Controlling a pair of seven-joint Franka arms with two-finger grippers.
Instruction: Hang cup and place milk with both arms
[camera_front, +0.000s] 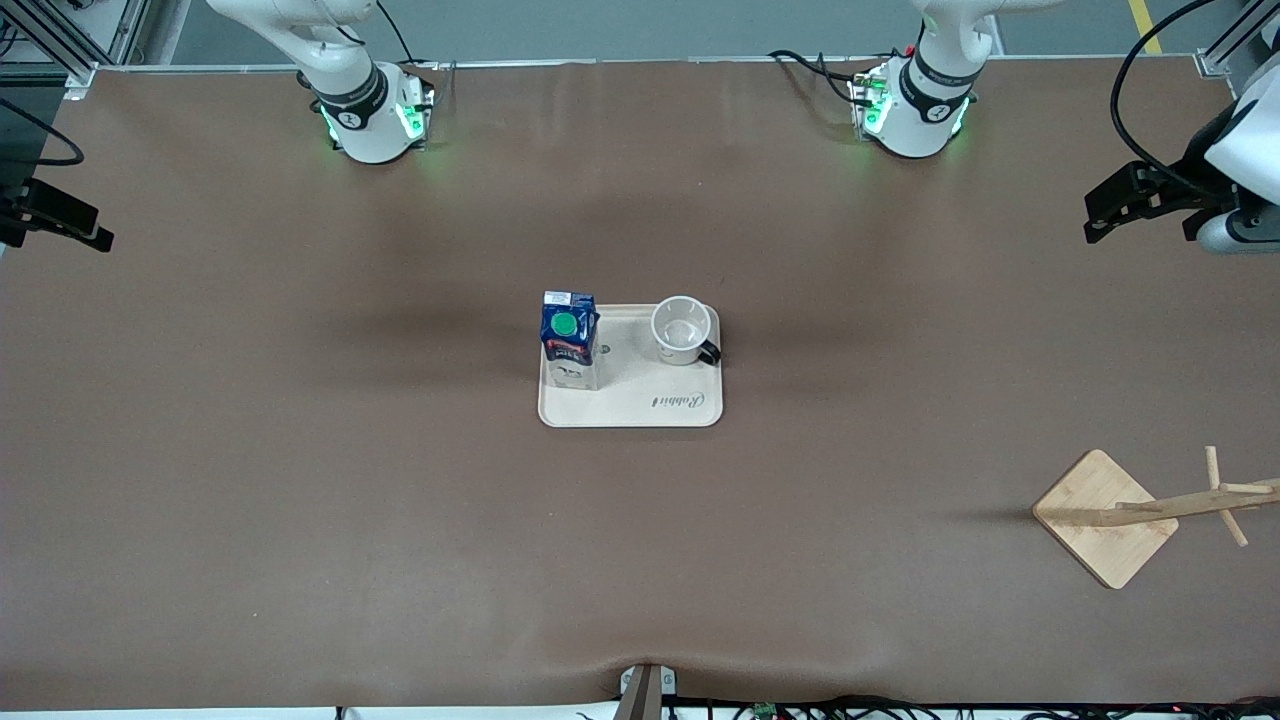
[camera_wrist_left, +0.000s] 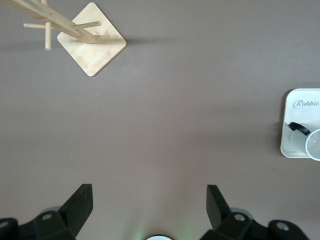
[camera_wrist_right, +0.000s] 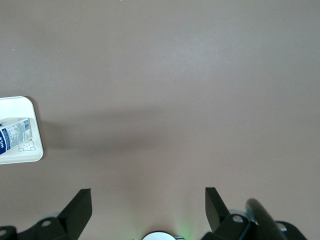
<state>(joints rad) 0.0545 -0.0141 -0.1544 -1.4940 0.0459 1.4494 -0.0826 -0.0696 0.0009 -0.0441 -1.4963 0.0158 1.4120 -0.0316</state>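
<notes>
Mug stand (camera_front: 1105, 520): a wooden rack with a square base and pegged post, set on the desk nearest the front camera, toward the left arm's end; seen also in the left wrist view (camera_wrist_left: 91, 45).
Tray (camera_front: 640, 408): a cream rectangular tray with script lettering, laid mid-desk, farther from the front camera than the stand and well apart from it.
Milk (camera_front: 569, 340): a gable-top carton, dark blue above with a round green cap, white below; stood upright on the tray, at the corner toward the right arm's end.
Cup (camera_front: 683, 331): a white mug with a black loop handle, stood upright and mouth-up on the tray, beside the milk at the corner toward the left arm's end, not touching it.
Desk (camera_front: 300, 480): covered in plain brown.
Left end effector (camera_front: 1150, 200): held in the air over the desk edge at the left arm's end; fingers (camera_wrist_left: 80, 202) spread wide, nothing gripped.
Right end effector (camera_front: 50, 215): held in the air over the desk edge at the right arm's end; fingers (camera_wrist_right: 80, 205) spread wide, nothing gripped.
</notes>
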